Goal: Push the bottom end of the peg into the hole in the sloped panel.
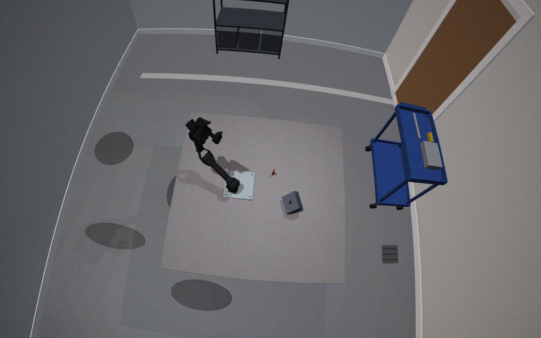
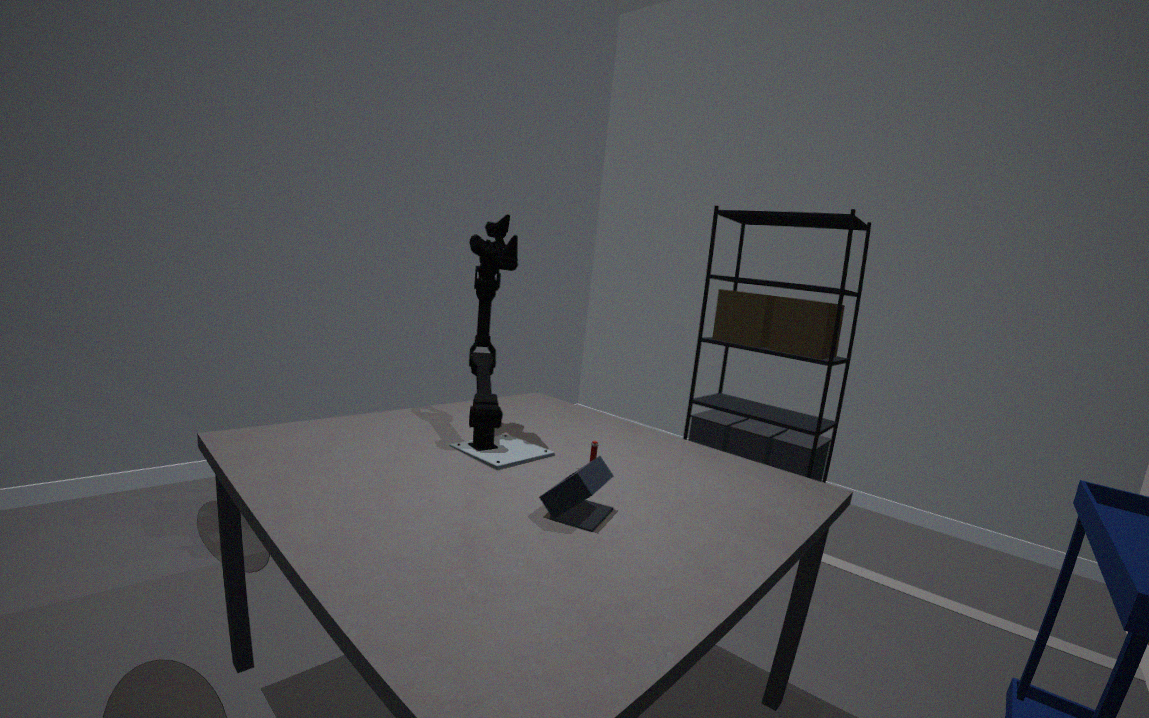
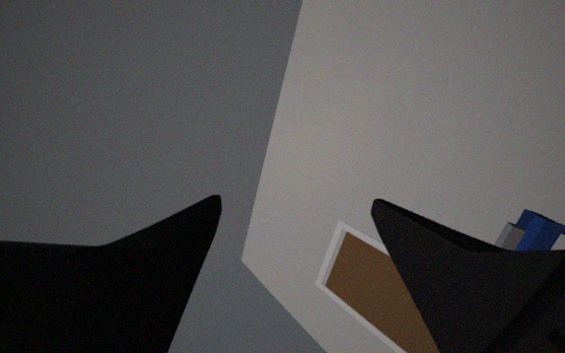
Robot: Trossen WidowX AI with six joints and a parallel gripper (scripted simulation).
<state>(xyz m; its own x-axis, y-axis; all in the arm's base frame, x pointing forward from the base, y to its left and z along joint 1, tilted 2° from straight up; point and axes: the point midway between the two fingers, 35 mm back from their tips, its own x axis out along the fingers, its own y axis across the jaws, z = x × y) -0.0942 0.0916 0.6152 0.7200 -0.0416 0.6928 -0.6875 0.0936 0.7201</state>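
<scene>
- Jaws released, empty, arm (image 2: 482,357) raised high above counter (image 2: 435,535).
- Step: reaching for red peg (image 1: 273,171), untouched beside sloped panel (image 1: 292,202).
- Next: descend, straddle peg.

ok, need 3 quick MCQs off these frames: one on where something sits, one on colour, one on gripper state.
1. Where does the peg stand?
A. in the panel's hole
B. on the table, apart from the panel
C. between the fingers

2. What colour is the peg?
A. red
B. yellow
C. green

3. How is the gripper?
A. shut on the peg
B. shut on nothing
C. open, holding nothing

Key:
1 B, the top view shows it upright on the table, short of the sloped panel.
2 A, red in the top and exterior views.
3 C, the wrist view shows the fingers wide apart with only walls between.
</scene>
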